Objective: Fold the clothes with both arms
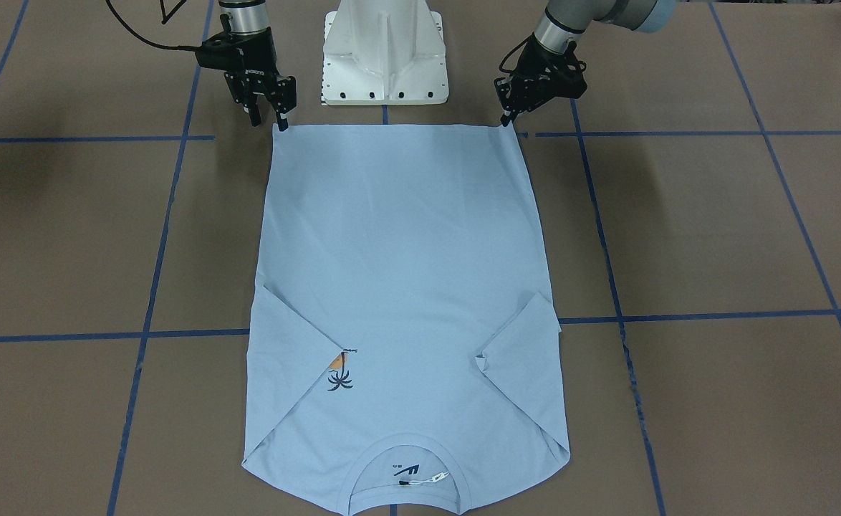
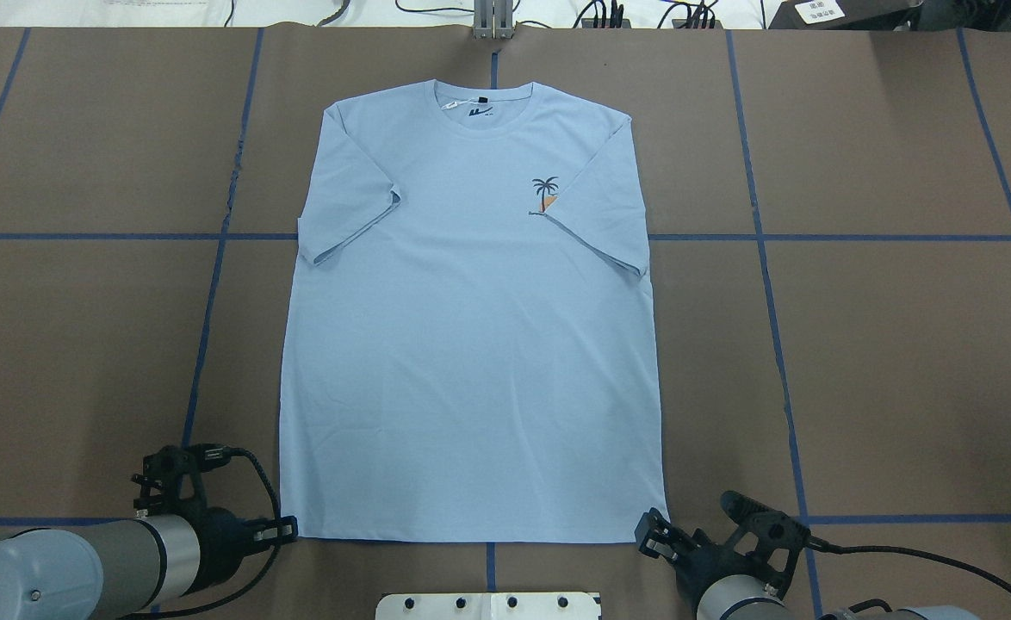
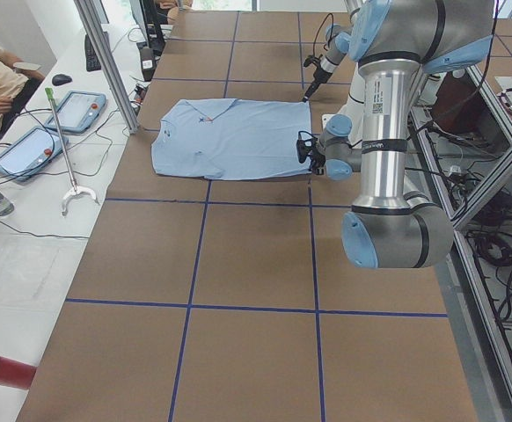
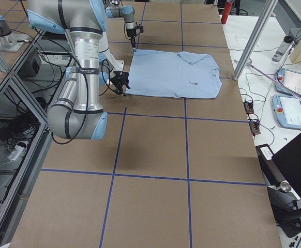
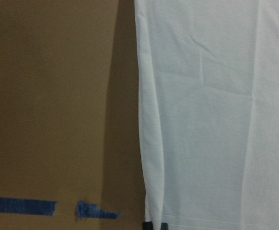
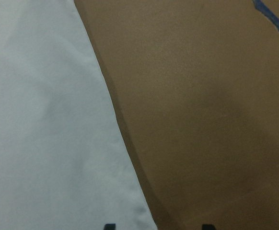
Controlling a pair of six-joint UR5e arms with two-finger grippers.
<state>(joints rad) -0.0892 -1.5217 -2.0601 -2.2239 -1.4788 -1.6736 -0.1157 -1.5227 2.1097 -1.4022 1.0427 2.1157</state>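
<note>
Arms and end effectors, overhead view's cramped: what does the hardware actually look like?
The left silver-tube arm and right silver-tube arm share grey joints, light blue round caps and a small printed label. The black two-finger left end effector and right end effector are blocky, each trailing a black cable.

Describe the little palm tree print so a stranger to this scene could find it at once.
A light blue short-sleeved T-shirt lies flat on the brown, blue-taped table, collar away from the robot. On its chest, by the sleeve on the robot's right, sits a small dark palm-tree print with an orange patch, the only mark on the plain front.
</note>
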